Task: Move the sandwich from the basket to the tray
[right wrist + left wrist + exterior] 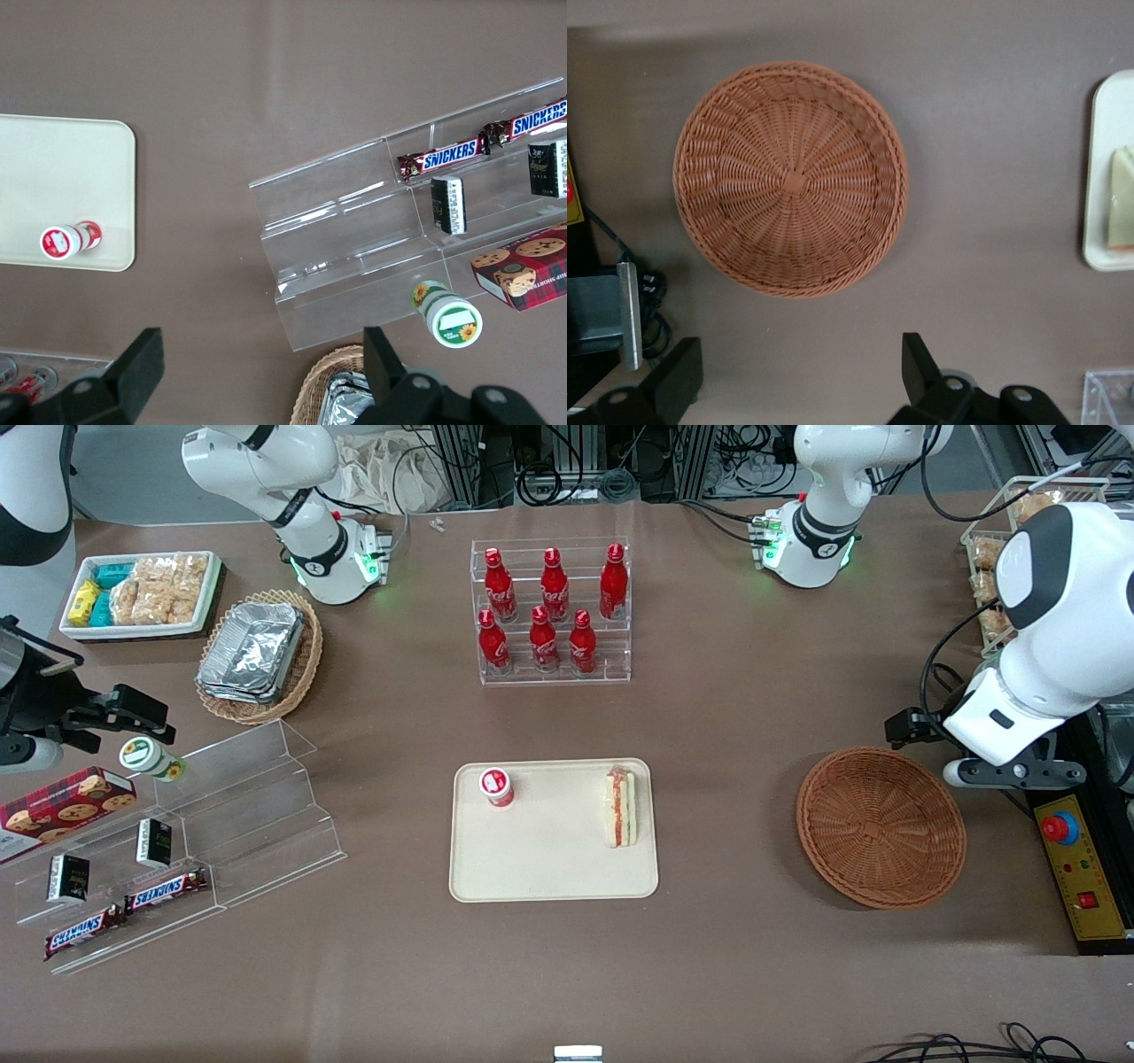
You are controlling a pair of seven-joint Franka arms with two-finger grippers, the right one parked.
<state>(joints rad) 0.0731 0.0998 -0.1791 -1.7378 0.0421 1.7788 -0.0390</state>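
Tabletop: sandwich [621, 807] on tray [554, 881], gripper [799, 376] above basket [880, 826].

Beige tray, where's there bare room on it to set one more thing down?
The tray is bare between the red cup and the sandwich, and along its camera-side rim. The basket holds nothing. The open gripper hovers above the basket.
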